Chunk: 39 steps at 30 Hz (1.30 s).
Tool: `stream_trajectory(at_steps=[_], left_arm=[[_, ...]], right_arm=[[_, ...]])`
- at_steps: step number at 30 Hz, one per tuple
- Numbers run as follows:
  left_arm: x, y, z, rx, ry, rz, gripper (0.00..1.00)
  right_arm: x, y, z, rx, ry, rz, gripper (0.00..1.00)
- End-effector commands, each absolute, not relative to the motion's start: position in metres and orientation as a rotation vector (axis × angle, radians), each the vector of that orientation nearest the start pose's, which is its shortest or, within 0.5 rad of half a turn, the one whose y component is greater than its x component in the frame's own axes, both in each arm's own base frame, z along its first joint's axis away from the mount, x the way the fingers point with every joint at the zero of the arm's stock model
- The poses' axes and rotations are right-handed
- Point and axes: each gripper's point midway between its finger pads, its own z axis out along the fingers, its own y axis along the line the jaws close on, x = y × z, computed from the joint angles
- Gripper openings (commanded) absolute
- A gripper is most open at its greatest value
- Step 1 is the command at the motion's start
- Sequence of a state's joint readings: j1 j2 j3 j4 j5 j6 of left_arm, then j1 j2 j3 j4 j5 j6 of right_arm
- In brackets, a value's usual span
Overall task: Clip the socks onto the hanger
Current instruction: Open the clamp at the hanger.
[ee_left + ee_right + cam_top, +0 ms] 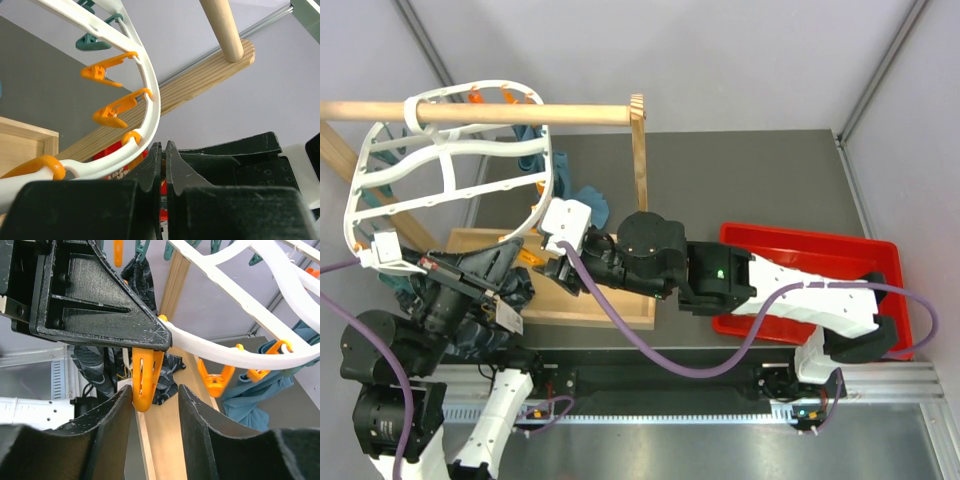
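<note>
Over the table's left side, the hanger (200,345) hangs from the wooden rod (520,112). Left gripper (163,150) sits at the hanger rim with its fingers nearly together; can't tell if anything is pinched. Right gripper (155,395) is partly open either side of an orange peg (142,380). Dark patterned sock (167,385) hangs just behind that peg.

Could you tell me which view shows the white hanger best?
The top external view: the hanger shows nearly its whole oval frame and crossbars, hung on the wooden rod. The left wrist view catches only a stretch of rim with orange pegs; the right wrist view, rim, bars and pegs.
</note>
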<state>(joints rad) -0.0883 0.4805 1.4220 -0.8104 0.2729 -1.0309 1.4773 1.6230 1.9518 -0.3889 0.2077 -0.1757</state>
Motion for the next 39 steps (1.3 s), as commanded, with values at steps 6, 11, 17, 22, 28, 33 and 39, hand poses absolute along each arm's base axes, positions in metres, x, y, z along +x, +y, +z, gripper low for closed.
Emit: stream_trajectory(at_steps=[6, 11, 17, 22, 28, 33, 39], left_arm=[[0.116, -0.087, 0.478, -0.526, 1.458, -1.088, 0.00], [0.116, -0.089, 0.481, -0.518, 1.455, -1.100, 0.00], [0.116, -0.090, 0.481, -0.514, 1.457, -1.103, 0.00], [0.113, -0.091, 0.485, -0.488, 1.455, -1.103, 0.09], [0.104, -0.085, 0.475, -0.485, 1.447, -1.056, 0.54], [0.096, -0.083, 0.471, -0.493, 1.436, -1.060, 0.55], [0.098, -0.086, 0.464, -0.507, 1.462, -1.080, 0.51]], right_arm=[[0.084, 0.491, 0.476, -1.094, 1.220, 0.860, 0.39], [0.083, 0.499, 0.473, -1.107, 1.221, 0.861, 0.38], [0.084, 0.500, 0.479, -1.082, 1.205, 0.875, 0.10], [0.084, 0.502, 0.481, -1.064, 1.213, 0.898, 0.00], [0.082, 0.494, 0.489, -1.006, 1.257, 0.971, 0.00], [0.078, 0.490, 0.493, -0.985, 1.279, 1.024, 0.00], [0.074, 0.485, 0.500, -0.949, 1.301, 1.096, 0.00]])
